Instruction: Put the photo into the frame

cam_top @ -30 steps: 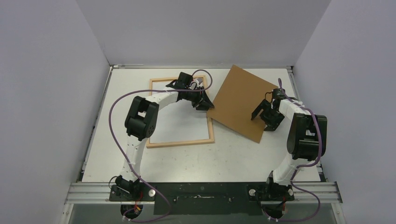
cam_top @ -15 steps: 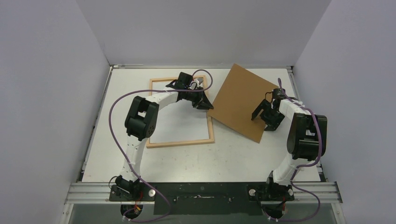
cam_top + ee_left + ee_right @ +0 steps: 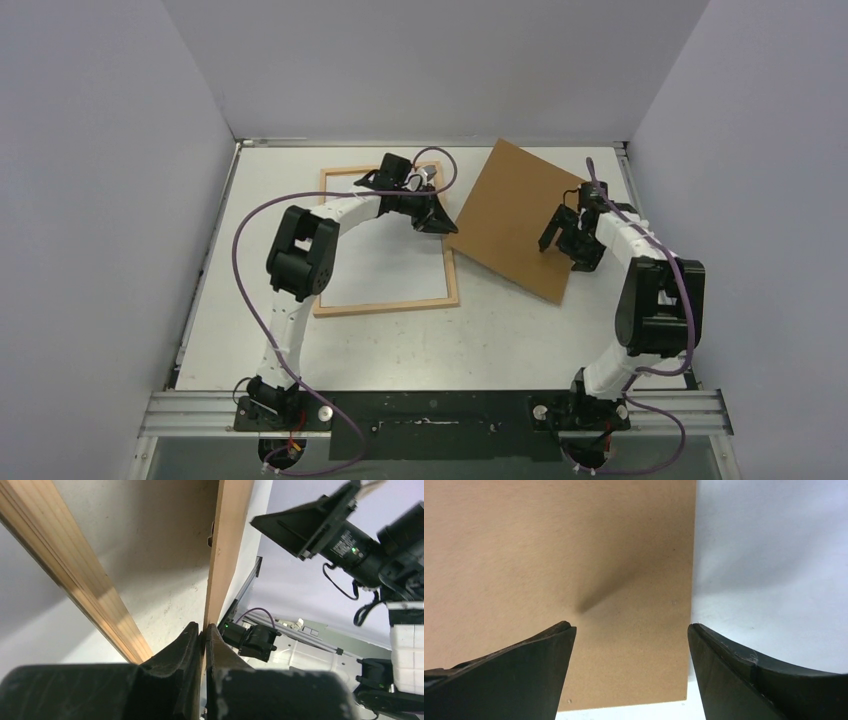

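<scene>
The light-wood frame (image 3: 385, 305) lies flat at centre-left of the table; its rail (image 3: 65, 575) runs past my left fingers. My left gripper (image 3: 440, 222) sits at the frame's right rail, shut on the left edge of the brown backing board (image 3: 510, 215). In the left wrist view the thin board edge (image 3: 220, 570) goes in between the closed pads at my left gripper (image 3: 204, 630). My right gripper (image 3: 562, 240) hovers open over the board's right part (image 3: 549, 555), nothing between its fingers (image 3: 631, 630). The photo is not in view.
White walls close in the table on the left, back and right. The right arm's camera housing (image 3: 345, 540) shows beyond the board. Bare white tabletop (image 3: 769, 555) lies to the right of the board and in front of the frame (image 3: 450, 340).
My left jaws have closed onto the board's edge. The right gripper has shifted slightly toward the back over the board, still open.
</scene>
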Robot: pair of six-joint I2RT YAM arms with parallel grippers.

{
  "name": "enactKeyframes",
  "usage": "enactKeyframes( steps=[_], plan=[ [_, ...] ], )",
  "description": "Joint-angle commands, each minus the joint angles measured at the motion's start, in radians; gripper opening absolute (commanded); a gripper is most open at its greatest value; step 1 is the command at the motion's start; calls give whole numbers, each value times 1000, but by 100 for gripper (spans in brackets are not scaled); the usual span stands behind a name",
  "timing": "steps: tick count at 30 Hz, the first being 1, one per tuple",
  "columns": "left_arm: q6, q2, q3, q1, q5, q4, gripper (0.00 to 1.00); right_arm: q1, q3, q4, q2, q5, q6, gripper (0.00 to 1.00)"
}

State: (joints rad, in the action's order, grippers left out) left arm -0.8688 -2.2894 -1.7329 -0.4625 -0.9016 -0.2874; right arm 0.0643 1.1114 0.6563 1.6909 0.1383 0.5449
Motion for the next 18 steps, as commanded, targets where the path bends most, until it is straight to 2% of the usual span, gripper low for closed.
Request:
enactKeyframes(
  steps=[1,6,10,18],
  plan=[
    [-25,39,-53,44,-52,23,0,-55,70,-28,-193,-147,-73,86],
    [-88,63,-39,75,-83,93,0,-202,94,-76,-304,-313,-168,88],
    [-161,81,-12,94,-104,177,0,-306,92,-115,-354,-322,-263,88],
    [-218,88,5,131,-124,206,0,-633,80,-140,-368,-391,-580,86]
  ],
)
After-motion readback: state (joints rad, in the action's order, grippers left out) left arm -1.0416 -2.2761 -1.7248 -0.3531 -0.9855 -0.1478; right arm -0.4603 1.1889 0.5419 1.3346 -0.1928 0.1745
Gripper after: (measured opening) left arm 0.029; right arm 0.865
